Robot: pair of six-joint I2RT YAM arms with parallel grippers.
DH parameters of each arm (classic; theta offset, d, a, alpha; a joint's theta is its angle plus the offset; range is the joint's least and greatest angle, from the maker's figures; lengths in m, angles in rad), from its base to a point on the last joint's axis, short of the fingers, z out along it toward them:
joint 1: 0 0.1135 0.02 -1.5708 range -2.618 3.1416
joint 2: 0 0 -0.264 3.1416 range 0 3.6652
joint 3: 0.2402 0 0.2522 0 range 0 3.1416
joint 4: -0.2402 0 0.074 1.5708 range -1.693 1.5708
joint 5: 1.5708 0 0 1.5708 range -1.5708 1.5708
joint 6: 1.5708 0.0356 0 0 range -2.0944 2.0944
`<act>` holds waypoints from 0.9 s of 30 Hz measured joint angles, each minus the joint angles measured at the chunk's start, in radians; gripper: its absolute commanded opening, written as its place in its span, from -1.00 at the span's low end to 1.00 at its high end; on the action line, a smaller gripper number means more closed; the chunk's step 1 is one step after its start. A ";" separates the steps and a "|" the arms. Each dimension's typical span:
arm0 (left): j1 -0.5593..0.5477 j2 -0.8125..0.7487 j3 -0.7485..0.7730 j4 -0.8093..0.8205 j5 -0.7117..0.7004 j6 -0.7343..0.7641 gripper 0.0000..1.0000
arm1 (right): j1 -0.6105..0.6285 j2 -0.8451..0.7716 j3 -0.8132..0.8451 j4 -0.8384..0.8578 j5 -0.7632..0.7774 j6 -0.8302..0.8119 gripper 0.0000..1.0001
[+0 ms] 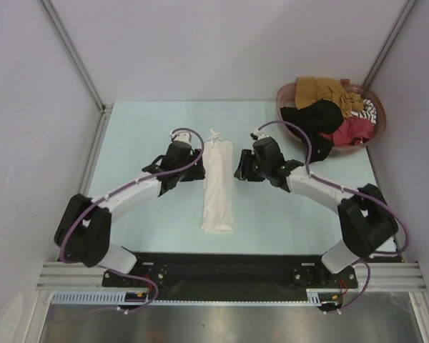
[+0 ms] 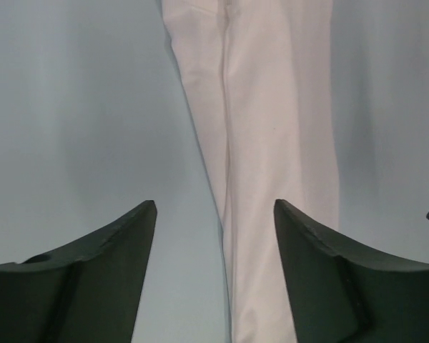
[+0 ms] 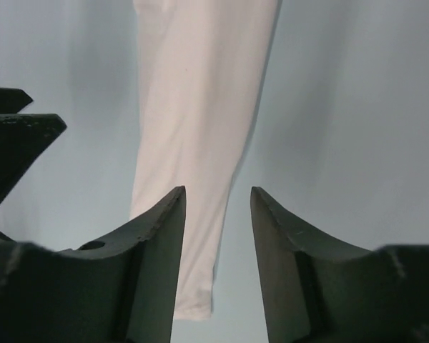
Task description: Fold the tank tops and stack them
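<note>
Arm bases (image 1: pixel 214 275), top view: bolted at the near edge of the worktop (image 1: pixel 136 121). White tank top (image 1: pixel 218 186): a long narrow strip at mid-worktop, straps at the far end. Left hand (image 1: pixel 198 169) and right hand (image 1: pixel 242 170): one just beside each long edge, near the far half. Basket (image 1: pixel 282 96), far right corner, well apart: holds the other tank tops (image 1: pixel 318 114), mustard, black, red and striped, in a heap.

Left wrist view. Left hand (image 2: pixel 214 207): fingers (image 2: pixel 107 279) spread wide, nothing between them. White tank top (image 2: pixel 272 107): flat on the worktop beyond the tips, a lengthwise crease showing.

Right wrist view. Right hand (image 3: pixel 218 191): parted more narrowly, holding nothing. White tank top (image 3: pixel 200 93): runs away from the gap, its edge tapering to the lower left.

Step in hand, by judgement: lengthwise folding looks done; crosswise fold not yet made. Next move calls for both hands to pinch one end at its corners and carry it over the other end evenly, so the strip does not skew.
</note>
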 measured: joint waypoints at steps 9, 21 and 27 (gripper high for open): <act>0.125 0.303 0.163 0.077 0.077 0.001 0.35 | -0.068 0.382 0.314 0.005 -0.100 -0.008 -0.28; 0.151 0.539 0.360 0.125 0.115 0.001 0.15 | -0.151 0.626 0.529 0.010 -0.132 -0.007 -0.28; 0.152 0.612 0.419 0.113 0.120 -0.002 0.02 | -0.157 0.674 0.591 0.010 -0.138 -0.008 -0.40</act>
